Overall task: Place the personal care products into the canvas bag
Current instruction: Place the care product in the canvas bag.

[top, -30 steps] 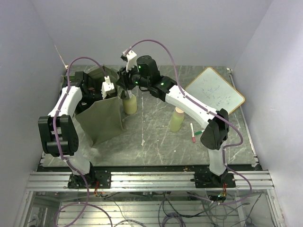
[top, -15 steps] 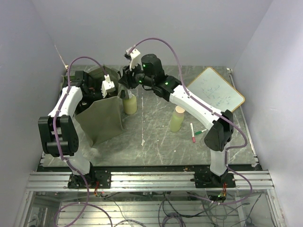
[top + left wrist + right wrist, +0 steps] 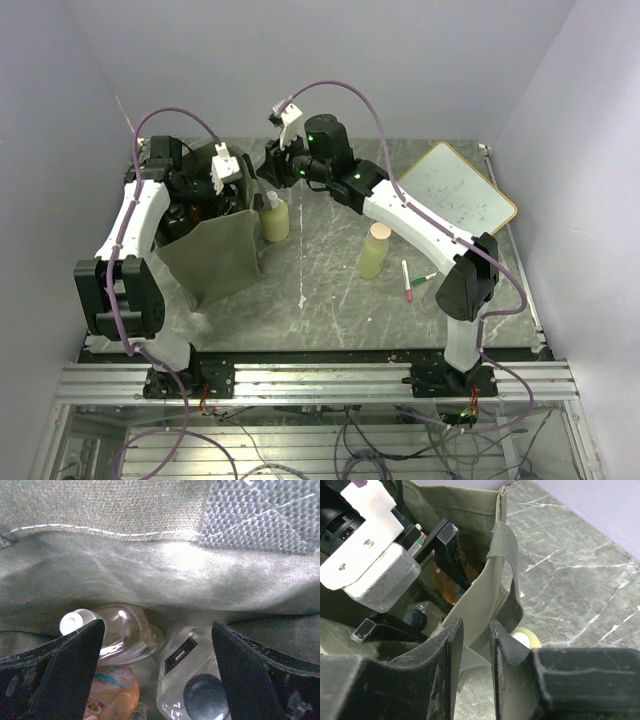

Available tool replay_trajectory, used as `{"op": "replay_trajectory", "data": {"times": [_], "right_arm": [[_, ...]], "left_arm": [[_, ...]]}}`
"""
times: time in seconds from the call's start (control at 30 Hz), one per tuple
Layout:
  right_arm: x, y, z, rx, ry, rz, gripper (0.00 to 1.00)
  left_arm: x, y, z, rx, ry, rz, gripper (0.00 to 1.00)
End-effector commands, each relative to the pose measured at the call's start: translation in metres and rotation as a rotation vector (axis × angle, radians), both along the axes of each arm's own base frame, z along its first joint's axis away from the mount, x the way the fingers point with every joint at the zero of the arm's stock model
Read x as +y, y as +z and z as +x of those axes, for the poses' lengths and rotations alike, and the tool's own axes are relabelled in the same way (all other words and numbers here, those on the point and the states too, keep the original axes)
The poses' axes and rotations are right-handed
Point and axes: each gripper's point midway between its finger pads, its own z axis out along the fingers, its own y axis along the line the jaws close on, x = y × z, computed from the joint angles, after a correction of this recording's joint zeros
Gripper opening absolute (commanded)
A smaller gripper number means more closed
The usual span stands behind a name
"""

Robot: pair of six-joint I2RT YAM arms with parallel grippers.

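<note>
The left claw (image 3: 157, 627) has pulled up and back a bit over the last second, and its jaws are spread wide with nothing between them. Looks to me like a drop-off just finished. Right under it, down in the bag (image 3: 215, 255), I can see a clear bottle (image 3: 122, 632), a black-capped bottle (image 3: 192, 672) and an orange bottle (image 3: 112, 692).

The right claw (image 3: 476, 625) has crept back a little too. It's slightly open and empty, just clear of the bag's rim by the strap.

Two are still out on the surface (image 3: 330, 300). A pale yellow bottle (image 3: 274, 220) sits just on the near side of the right claw, right beside the bag. A yellow-green bottle (image 3: 372, 255) is well off to that claw's right. My guess is the near one goes next.
</note>
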Motion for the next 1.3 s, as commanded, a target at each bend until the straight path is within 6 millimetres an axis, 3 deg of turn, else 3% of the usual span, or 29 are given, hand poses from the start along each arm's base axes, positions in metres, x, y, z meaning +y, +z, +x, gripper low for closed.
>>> {"op": "replay_trajectory", "data": {"times": [0.0,0.6,0.8,0.97,1.13,1.27], "right_arm": [[-0.010,0.029,-0.004,-0.050,0.001,0.042,0.28],[-0.019,0.039,-0.008,-0.067,0.004,0.048,0.29],[-0.023,0.044,-0.012,-0.094,0.025,0.041,0.31],[-0.027,0.042,-0.015,-0.112,0.059,0.021,0.32],[-0.057,0.050,-0.006,-0.159,0.040,0.003,0.32],[-0.090,0.051,0.005,-0.165,-0.006,-0.008,0.33]], "left_arm": [[-0.008,0.032,0.006,-0.094,-0.033,-0.035,0.98],[-0.002,0.095,0.004,-0.203,-0.021,0.013,0.92],[0.001,0.141,0.015,-0.321,0.086,-0.019,0.89],[-0.003,0.181,0.025,-0.322,0.230,-0.167,0.85],[-0.011,0.208,0.034,-0.280,0.364,-0.324,0.77],[-0.037,0.203,0.035,-0.312,0.366,-0.256,0.76]]}}
